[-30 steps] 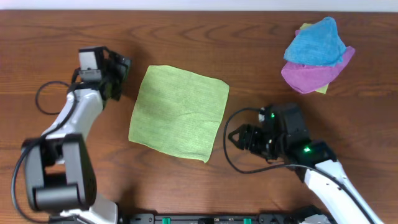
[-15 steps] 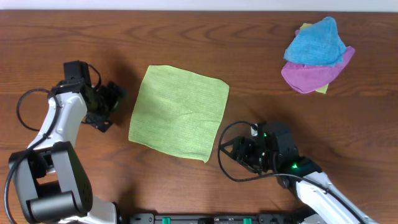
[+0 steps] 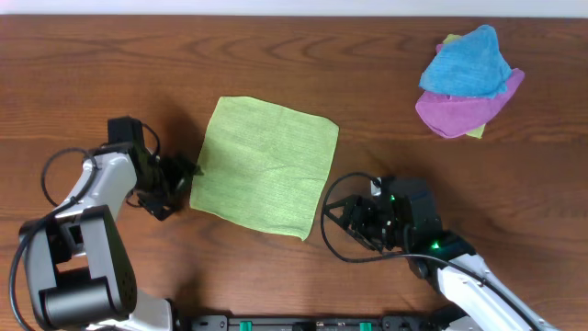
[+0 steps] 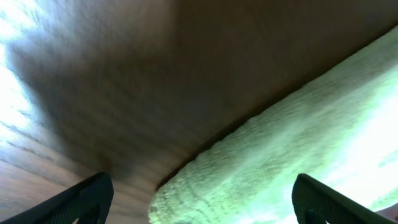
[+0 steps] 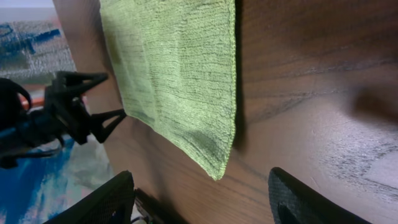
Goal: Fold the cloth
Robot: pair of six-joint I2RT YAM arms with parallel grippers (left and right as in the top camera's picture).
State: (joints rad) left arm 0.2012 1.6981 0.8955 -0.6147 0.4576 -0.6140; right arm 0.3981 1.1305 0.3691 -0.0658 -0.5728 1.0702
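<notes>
On the wooden table, the cloth lies spread flat as a slightly turned lime-green square, left of centre. The left gripper sits low at the cloth's left edge, close to its near-left corner, with its tips at or just beside the hem; whether they touch cannot be told from overhead. In the left wrist view its jaws stand wide apart, the two dark fingertips at the bottom corners of the picture, and the cloth's rounded corner lies between them, not pinched.

The right gripper hovers above the table just beyond the cloth's near-right corner, slightly apart from it. Its wrist view shows the fingers spread wide with nothing between them, and the cloth's corner lies on the wood a little ahead of the gap.

Well apart, at the far right of the table, a blue cloth lies bunched on top of a purple cloth.
</notes>
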